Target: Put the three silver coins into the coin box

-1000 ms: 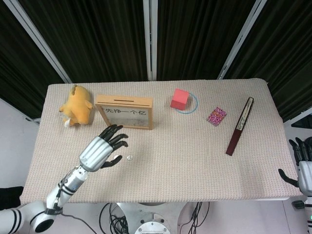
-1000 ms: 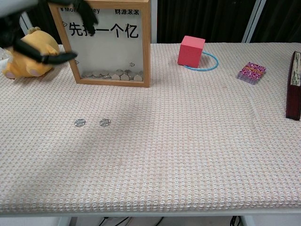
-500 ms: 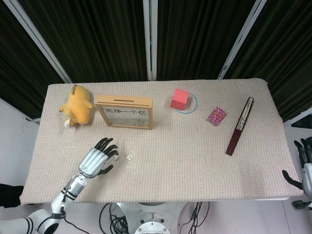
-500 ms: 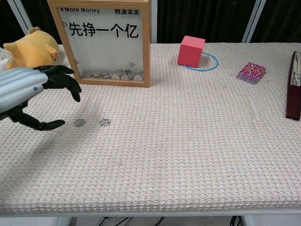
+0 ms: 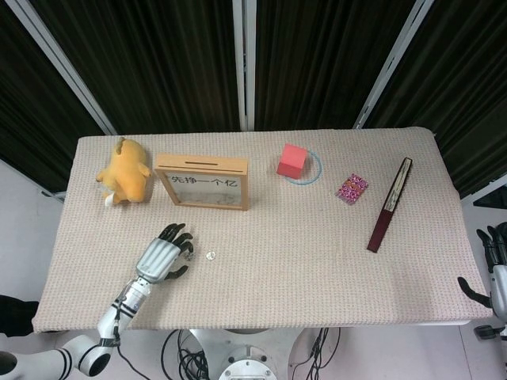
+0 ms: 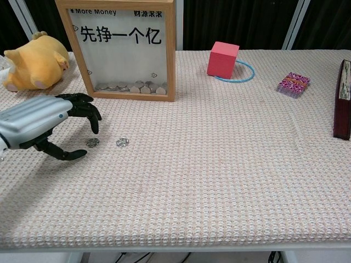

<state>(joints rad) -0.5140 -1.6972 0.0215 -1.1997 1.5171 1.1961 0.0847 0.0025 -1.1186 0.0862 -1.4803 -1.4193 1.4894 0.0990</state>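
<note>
Two silver coins lie on the woven mat in front of the coin box [image 6: 123, 49], the left coin [image 6: 92, 142] and the right coin [image 6: 122, 141]. The wooden box [image 5: 203, 182] has a clear front with several coins at its bottom. My left hand [image 6: 49, 126] hovers low over the mat. Its fingers [image 6: 90, 112] spread just above the left coin, the thumb below, and it holds nothing. In the head view only the right coin [image 5: 210, 255] shows plainly beside the left hand [image 5: 162, 255]. My right hand [image 5: 495, 269] hangs off the table's right edge, fingers apart, holding nothing.
A yellow plush toy [image 5: 123, 170] lies left of the box. A pink cube [image 5: 292, 160] sits on a blue ring [image 5: 314, 169] at the back. A patterned packet [image 5: 352, 188] and a long dark case [image 5: 390, 204] lie to the right.
My left hand has dropped from in front of the coin box to the mat, ending with its fingers just over the left coin. The right hand has barely shifted.
</note>
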